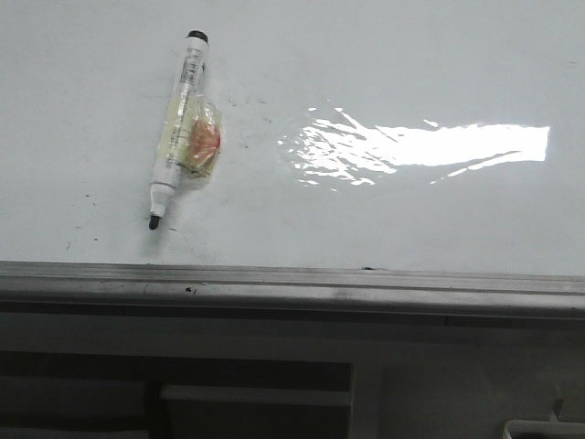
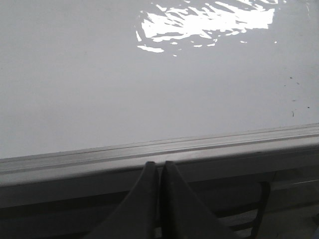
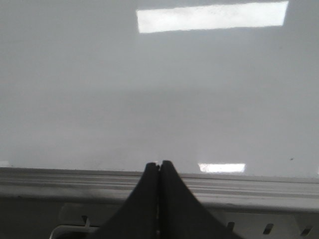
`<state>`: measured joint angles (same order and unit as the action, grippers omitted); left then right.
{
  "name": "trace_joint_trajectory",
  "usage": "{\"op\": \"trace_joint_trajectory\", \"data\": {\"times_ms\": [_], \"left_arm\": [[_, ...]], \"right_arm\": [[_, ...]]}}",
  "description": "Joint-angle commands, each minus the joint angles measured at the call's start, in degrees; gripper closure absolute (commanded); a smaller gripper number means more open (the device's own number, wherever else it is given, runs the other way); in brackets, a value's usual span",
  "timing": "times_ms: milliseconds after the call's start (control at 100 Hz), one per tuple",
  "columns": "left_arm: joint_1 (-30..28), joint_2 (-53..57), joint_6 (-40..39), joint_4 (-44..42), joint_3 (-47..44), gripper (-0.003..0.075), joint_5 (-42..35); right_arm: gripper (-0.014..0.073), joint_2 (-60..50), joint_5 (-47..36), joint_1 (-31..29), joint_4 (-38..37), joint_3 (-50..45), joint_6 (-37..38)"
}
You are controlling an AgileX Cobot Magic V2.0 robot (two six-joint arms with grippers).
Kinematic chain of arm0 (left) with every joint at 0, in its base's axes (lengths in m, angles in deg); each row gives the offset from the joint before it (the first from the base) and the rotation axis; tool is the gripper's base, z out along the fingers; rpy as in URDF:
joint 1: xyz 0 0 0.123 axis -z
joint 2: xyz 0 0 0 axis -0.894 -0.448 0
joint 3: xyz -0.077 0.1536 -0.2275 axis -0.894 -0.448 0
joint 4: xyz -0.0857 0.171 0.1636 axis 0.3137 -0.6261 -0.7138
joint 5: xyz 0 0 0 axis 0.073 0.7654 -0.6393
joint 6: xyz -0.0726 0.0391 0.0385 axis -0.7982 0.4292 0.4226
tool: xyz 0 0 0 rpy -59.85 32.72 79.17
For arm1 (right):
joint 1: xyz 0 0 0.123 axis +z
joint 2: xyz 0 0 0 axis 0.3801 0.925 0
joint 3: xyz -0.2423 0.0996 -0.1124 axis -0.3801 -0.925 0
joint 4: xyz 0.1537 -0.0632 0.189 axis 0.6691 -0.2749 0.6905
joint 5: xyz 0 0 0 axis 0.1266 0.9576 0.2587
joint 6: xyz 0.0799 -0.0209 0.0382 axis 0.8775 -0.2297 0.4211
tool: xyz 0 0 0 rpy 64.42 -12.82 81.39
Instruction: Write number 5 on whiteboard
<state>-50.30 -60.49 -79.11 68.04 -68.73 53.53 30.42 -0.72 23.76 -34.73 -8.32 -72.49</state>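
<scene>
The whiteboard (image 1: 411, 219) is a large glossy white board with a bright glare patch and a grey metal frame along its near edge. No number 5 shows on it, only faint specks. A white marker (image 1: 178, 128) with a black tip and black end lies on the board at the left, with clear tape and an orange bit on its side. Neither gripper shows in the front view. My left gripper (image 2: 159, 164) is shut and empty, just short of the board's frame (image 2: 149, 152). My right gripper (image 3: 159, 163) is shut and empty at the frame (image 3: 249, 186).
The grey frame (image 1: 292, 283) runs across the board's near edge, with a dark shelf structure (image 1: 256, 393) below it. A white tray corner (image 1: 544, 428) shows at the lower right. Faint dark specks (image 1: 247, 102) lie beside the marker.
</scene>
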Motion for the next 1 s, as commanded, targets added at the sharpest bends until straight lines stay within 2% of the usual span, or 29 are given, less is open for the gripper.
{"op": "trace_joint_trajectory", "data": {"times_ms": [0,990], "left_arm": [[-0.05,1.53,-0.59,0.13,-1.41,0.0741,-4.0],[-0.05,1.53,-0.59,-1.54,-1.41,0.0741,-5.1]], "right_arm": [[0.0657,-0.96,-0.9,-0.38,-0.94,-1.33,-0.41],[0.0657,-0.96,-0.9,-0.38,-0.94,-1.33,-0.41]]}}
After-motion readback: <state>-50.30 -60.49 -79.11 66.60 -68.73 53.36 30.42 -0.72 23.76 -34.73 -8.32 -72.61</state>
